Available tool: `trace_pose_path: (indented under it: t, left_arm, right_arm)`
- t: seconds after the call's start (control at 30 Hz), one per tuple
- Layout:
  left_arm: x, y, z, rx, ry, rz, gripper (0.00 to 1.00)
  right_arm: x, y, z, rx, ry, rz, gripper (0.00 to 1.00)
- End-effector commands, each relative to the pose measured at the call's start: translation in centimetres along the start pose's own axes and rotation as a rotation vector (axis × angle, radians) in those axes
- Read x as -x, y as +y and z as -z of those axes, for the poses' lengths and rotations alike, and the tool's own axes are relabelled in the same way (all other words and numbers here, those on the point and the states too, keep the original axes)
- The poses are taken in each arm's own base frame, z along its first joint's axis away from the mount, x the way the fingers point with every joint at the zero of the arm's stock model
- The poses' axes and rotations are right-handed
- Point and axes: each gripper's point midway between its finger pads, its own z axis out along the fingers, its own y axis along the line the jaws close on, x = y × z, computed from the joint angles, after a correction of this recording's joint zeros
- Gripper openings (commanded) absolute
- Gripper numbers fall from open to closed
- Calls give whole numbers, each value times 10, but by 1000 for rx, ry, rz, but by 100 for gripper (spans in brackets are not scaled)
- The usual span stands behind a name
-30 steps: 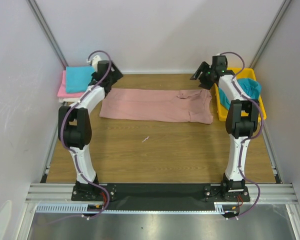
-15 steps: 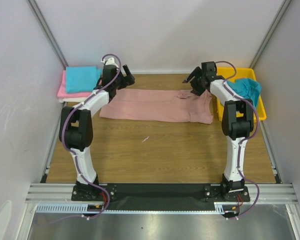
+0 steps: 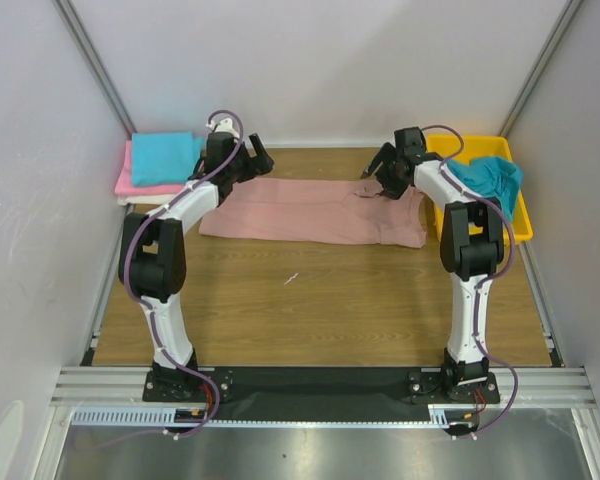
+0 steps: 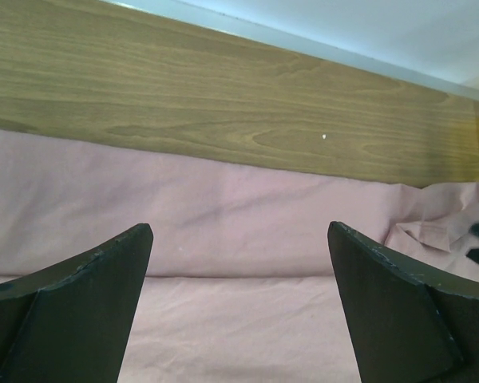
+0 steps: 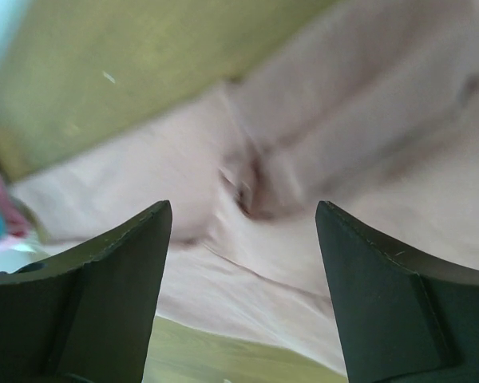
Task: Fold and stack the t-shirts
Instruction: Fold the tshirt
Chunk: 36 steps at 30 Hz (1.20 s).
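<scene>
A dusty-pink t-shirt [image 3: 310, 210] lies folded lengthwise as a long strip across the far part of the table; it also fills the left wrist view [image 4: 239, 231] and the right wrist view [image 5: 287, 207]. My left gripper [image 3: 252, 160] hovers open over the strip's far left end. My right gripper [image 3: 378, 175] hovers open over the bunched sleeve at its far right end. A teal t-shirt [image 3: 165, 155] lies folded on a bright pink one [image 3: 130, 183] at the far left. Another teal t-shirt [image 3: 488, 178] lies crumpled in the yellow tray [image 3: 525, 215].
The yellow tray stands at the far right against the frame post. White walls close in the back and sides. The near half of the wooden table [image 3: 310, 310] holds only a small white speck [image 3: 292, 277].
Both grippers have moved inward from the far corners toward the ends of the dusty-pink shirt. The shirt itself has not moved.
</scene>
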Motion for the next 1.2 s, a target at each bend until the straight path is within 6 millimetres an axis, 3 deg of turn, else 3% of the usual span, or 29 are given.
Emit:
trace_pose_path:
  t: [0.0,0.07,0.1,0.13,0.2,0.23,0.27,0.3,0.33,0.37,0.53,0.67,0.8,1.03,1.17]
  left_arm:
    - [-6,5,5,21,28,-21,98]
    - [-17,15,14,72,69,-19,98]
    - [-19,21,18,104,76,-23,98]
    - [-29,28,22,131,102,-19,98]
    - [-37,47,37,241,119,3,98]
    - [-53,56,46,282,166,12,98]
    - [-59,62,52,313,183,22,98]
    - [-60,65,60,339,182,52,98]
    - [-74,75,68,381,207,60,98]
    - [-80,81,74,406,220,72,98]
    - [-104,113,95,508,260,200,96]
    - [-107,140,109,604,255,257,93]
    - [-93,158,117,642,190,255,92]
    - [-91,180,111,681,158,287,82]
    - [-88,182,100,669,131,299,61]
  right_arm:
    - [9,3,55,-30,-66,152,79]
    - [-1,-19,66,-85,-59,222,79]
    - [4,-15,86,-78,-95,249,79]
    - [-10,-40,86,-135,-71,262,79]
    - [-17,-55,98,-153,-68,307,78]
    - [-17,-57,112,-152,-82,311,78]
    - [-31,-78,111,-186,-47,324,77]
    - [-35,-85,115,-196,-42,332,76]
    - [-35,-86,124,-197,-56,340,75]
    - [-44,-100,124,-219,-32,348,73]
    - [-51,-117,132,-238,-27,411,70]
    - [-57,-129,131,-274,-14,421,67]
    - [-61,-133,132,-274,-16,405,67]
    - [-65,-148,140,-318,-40,366,66]
    - [-66,-165,144,-367,-45,337,63]
